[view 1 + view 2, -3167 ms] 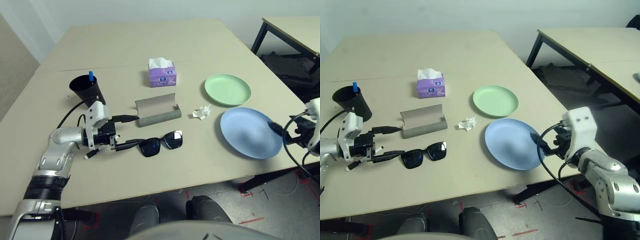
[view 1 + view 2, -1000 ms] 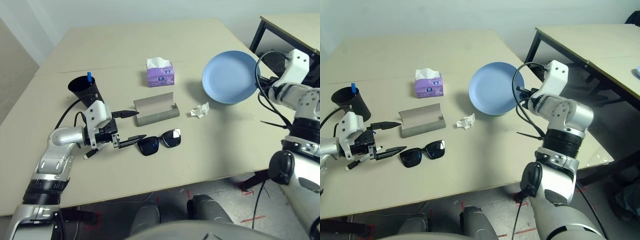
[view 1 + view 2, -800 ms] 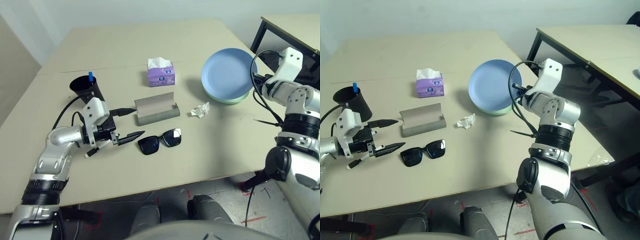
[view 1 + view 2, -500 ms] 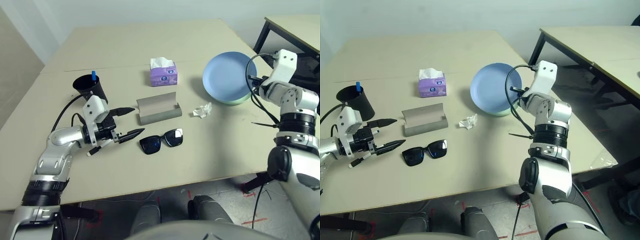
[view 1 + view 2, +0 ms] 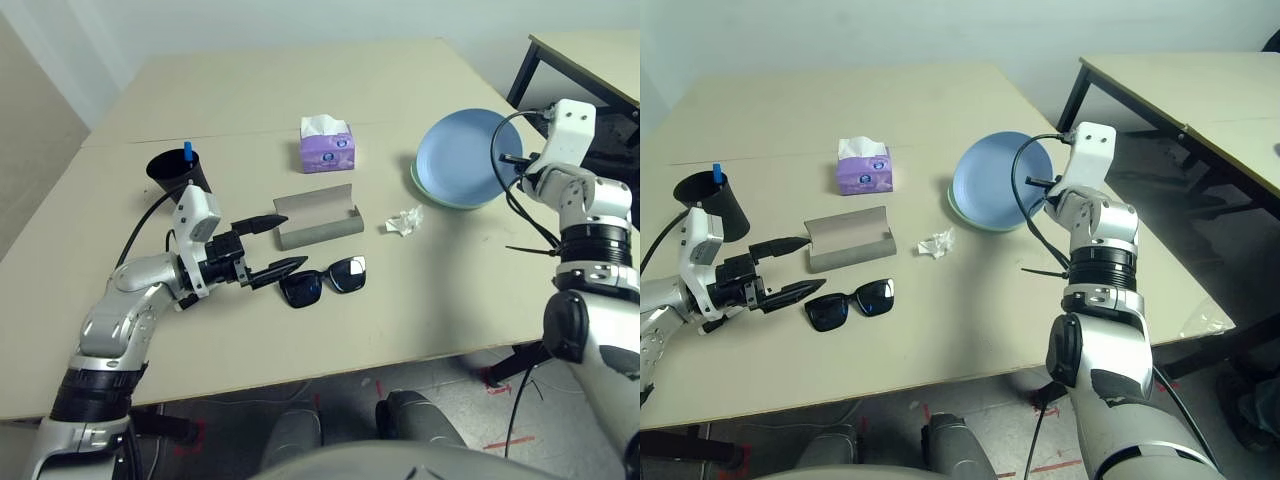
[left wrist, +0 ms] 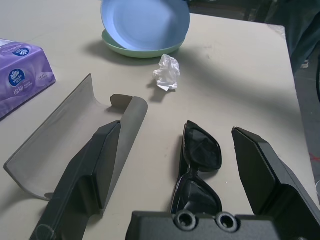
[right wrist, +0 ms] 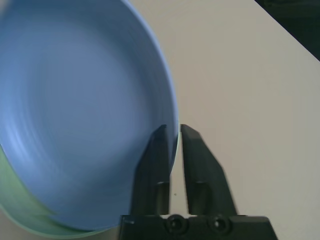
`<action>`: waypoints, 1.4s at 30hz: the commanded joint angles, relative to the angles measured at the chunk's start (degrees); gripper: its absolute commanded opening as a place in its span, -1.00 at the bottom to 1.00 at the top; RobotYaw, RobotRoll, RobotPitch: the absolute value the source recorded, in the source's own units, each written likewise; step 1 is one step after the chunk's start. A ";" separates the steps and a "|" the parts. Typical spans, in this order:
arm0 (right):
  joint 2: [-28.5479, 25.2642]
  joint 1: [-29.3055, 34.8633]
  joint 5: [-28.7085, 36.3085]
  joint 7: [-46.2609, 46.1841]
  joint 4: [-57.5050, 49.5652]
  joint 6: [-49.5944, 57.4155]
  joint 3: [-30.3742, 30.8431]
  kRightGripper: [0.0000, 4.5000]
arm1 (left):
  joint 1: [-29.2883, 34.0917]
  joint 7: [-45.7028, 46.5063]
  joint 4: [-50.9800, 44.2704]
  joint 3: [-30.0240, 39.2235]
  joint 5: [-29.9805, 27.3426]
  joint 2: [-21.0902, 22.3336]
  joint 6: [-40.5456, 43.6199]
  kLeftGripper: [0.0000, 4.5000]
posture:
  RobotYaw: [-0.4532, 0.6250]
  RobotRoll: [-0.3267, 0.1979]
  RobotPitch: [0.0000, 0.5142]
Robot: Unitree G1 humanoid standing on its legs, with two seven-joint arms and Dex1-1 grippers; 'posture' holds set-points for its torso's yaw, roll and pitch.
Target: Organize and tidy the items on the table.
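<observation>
**Plate stacking at right; left claw apart**

Right gripper (image 7: 173, 128): fingers slightly apart, straddling the rim of the light-blue plate (image 5: 460, 155), which lies tilted over the light-green plate (image 6: 135, 52). Left gripper (image 6: 177, 126): fingers wide apart, near black sunglasses (image 6: 197, 165) and open grey glasses case (image 5: 320, 220). Crumpled tissue (image 5: 405, 221) near plates. Blue-capped marker (image 5: 188, 152) in black cup (image 5: 722, 210). Purple tissue box (image 5: 864, 175): round blue logos, lettering illegible.

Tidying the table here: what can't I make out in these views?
- Light-green plate: its middle, hidden by the light-blue plate in both eye views.
- Blue-capped marker: lower part, behind the black cup's wall, right eye view.
- Tissue box: cut off by the edge, left wrist view.
</observation>
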 commanded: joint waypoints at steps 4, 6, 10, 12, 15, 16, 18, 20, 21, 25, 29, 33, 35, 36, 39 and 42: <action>-0.39 -0.46 -0.14 0.40 -0.02 1.27 0.66 0.43 | -0.40 0.19 -1.53 -0.42 0.63 0.31 0.60 1.00 | -0.24 0.25 -0.82; -0.36 -0.16 0.20 1.24 -1.11 2.31 0.99 0.77 | -0.68 -0.18 -0.89 -0.35 0.75 0.47 0.40 1.00 | -0.25 0.25 -0.82; -2.16 3.75 1.99 9.77 -9.55 8.92 6.08 0.97 | -1.10 -0.91 0.55 0.03 0.91 0.69 -0.27 1.00 | -0.25 0.25 -0.79; -4.40 8.27 3.33 16.10 -17.82 11.59 10.44 0.97 | -1.06 -1.10 0.87 0.26 0.91 0.75 -0.49 1.00 | -0.25 0.25 -0.78; -7.04 15.33 5.40 22.63 -29.93 12.28 14.18 0.97 | -0.74 -1.15 0.77 0.51 0.83 0.78 -0.52 1.00 | -0.26 0.25 -0.77; -7.74 17.82 6.11 24.55 -33.88 12.43 15.39 0.97 | -0.64 -1.12 0.74 0.55 0.85 0.76 -0.52 1.00 | -0.26 0.25 -0.77; -8.94 21.63 6.67 27.93 -39.75 10.69 17.77 0.97 | -0.44 -1.12 0.62 0.67 0.77 0.73 -0.46 1.00 | -0.27 0.25 -0.76; -10.25 24.80 6.05 30.80 -43.36 8.42 20.92 0.97 | -0.31 -1.02 0.41 0.66 0.75 0.73 -0.28 1.00 | -0.28 0.25 -0.76; -10.69 25.99 5.26 31.76 -43.87 6.90 22.28 0.97 | -0.30 -0.94 0.29 0.62 0.76 0.72 -0.17 1.00 | -0.28 0.25 -0.75; -10.29 27.20 3.27 33.29 -42.73 2.51 25.15 0.97 | -0.78 -0.65 -0.12 0.45 0.71 0.79 0.43 1.00 | -0.27 0.25 -0.74; -8.74 26.37 2.37 33.85 -40.37 0.26 26.42 0.97 | -0.92 -0.45 -0.50 0.57 0.56 0.89 0.85 1.00 | -0.27 0.25 -0.74; -5.70 24.00 0.62 33.22 -35.70 -2.21 27.60 0.97 | -0.55 -0.35 -1.00 0.70 0.48 0.99 1.13 1.00 | -0.26 0.25 -0.73; -4.09 22.26 -0.43 33.47 -32.69 -3.50 28.64 0.97 | -0.42 -0.27 -1.14 0.76 0.53 1.04 1.19 1.00 | -0.26 0.25 -0.74; -3.44 21.48 -0.95 33.68 -31.25 -4.20 29.16 0.97 | -0.38 -0.23 -1.17 0.78 0.57 1.06 1.19 1.00 | -0.26 0.25 -0.74; -1.10 19.10 -1.15 33.67 -27.10 -4.33 29.13 0.97 | -0.26 0.01 -1.47 0.80 0.65 1.05 1.23 1.00 | -0.24 0.25 -0.74; 0.44 16.92 -1.66 34.15 -23.70 -2.46 29.69 0.97 | -0.02 0.49 -1.81 0.86 0.93 1.02 0.82 1.00 | -0.23 0.25 -0.75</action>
